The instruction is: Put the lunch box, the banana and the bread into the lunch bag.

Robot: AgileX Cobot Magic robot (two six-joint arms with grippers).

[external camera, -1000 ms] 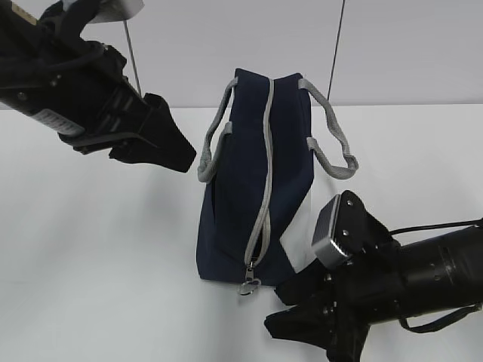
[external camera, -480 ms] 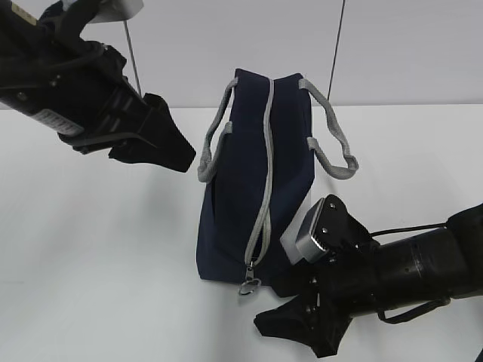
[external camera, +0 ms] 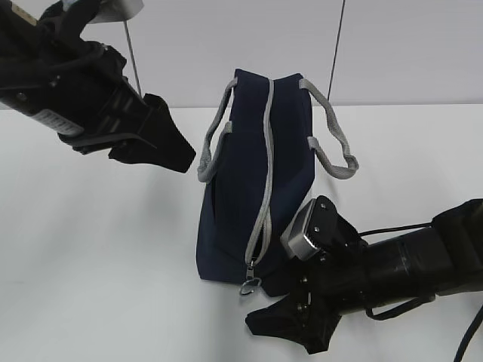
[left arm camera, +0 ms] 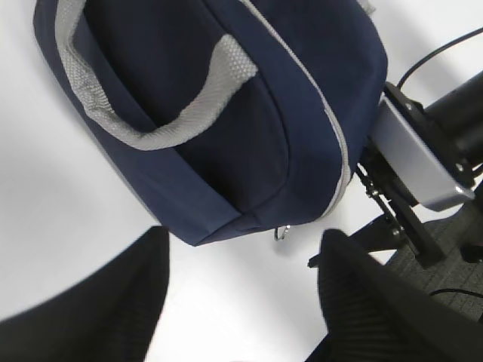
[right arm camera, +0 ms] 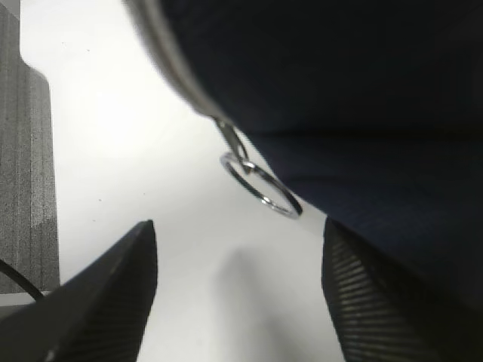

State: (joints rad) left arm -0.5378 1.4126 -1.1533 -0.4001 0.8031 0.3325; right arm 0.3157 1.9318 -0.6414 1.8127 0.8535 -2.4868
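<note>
Since the ring pull [right arm camera: 260, 183] hangs just ahead of our spread, empty right gripper [right arm camera: 238, 290], at the lunch bag's [external camera: 249, 181] near end, we are nearer than the left gripper [left arm camera: 241, 302], also spread.

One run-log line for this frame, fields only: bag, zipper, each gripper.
lunch bag: upright on table | zipper: closed | ring pull: free | right gripper: open, near pull | left gripper: open, raised, empty

Black arms, ribbed black fingers [right arm camera: 106, 302]
</note>
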